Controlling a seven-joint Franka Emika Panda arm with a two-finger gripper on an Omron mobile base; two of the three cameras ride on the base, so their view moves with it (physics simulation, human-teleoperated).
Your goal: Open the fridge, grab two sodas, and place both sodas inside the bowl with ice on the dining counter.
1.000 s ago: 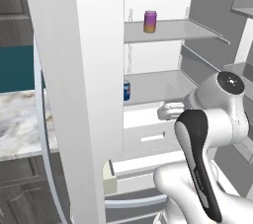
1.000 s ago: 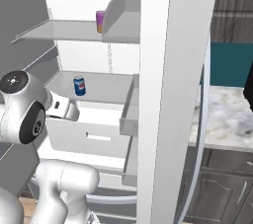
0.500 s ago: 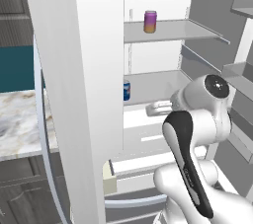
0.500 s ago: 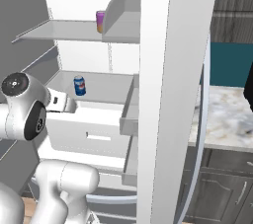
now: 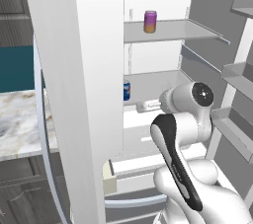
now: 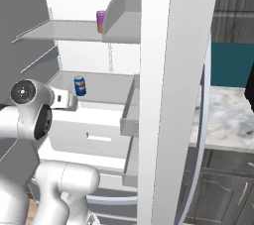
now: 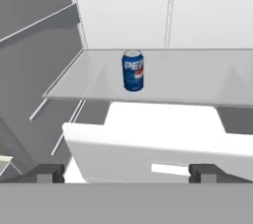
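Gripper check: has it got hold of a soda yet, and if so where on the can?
Nothing is held. The gripper is open and empty, short of the blue soda, which stands upright on the fridge shelf. The purple soda stands one shelf higher.

From the left base view, the small blue cylindrical drink can [image 5: 127,90] on the lower shelf is half hidden behind the edge of the tall white open fridge door [image 5: 81,70], so only its right part shows. That door runs out of the frame at top and bottom. The gripper's fingertips [image 7: 49,172] sit at the bottom of the hand view, bordered below by the grey gripper body. The marbled white-grey stone countertop [image 5: 20,119] is cut by the left edge of the left base view and partly covered by the door. The lettering on the small purple can with an orange band [image 5: 150,21] is too small to read.
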